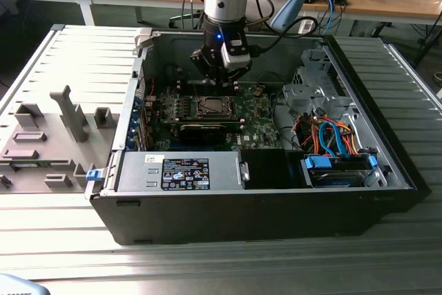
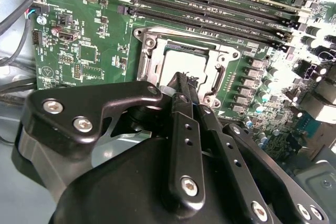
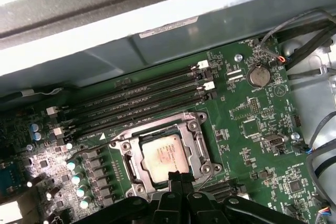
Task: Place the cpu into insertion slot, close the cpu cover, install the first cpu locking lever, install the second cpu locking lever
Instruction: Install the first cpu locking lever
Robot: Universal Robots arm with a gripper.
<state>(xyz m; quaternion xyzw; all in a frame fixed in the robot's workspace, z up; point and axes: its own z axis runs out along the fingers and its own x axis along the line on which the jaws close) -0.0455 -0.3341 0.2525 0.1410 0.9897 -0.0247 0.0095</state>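
The cpu [image 3: 165,153] lies flat in the insertion slot [image 3: 137,174] on the green motherboard, silver-grey top up. The cpu cover [image 3: 198,139], a silver frame, lies down around it. My gripper [image 3: 178,174] is shut with nothing between its black fingers, and its tips hover at the socket's edge, just over the cover's rim. In the second wrist view the fingertips [image 2: 181,85] hover above the cpu [image 2: 184,62] and cover [image 2: 149,66]. In the exterior view the gripper [image 1: 221,79] hangs inside the open computer case, just above the socket [image 1: 212,106].
Long black memory slots [image 3: 142,100] run beside the socket. A round coin battery [image 3: 258,75] and capacitors [image 3: 79,174] stand on the board. The case wall [image 1: 148,67], drive cage [image 1: 311,94] and coloured cables [image 1: 331,136] hem in the arm.
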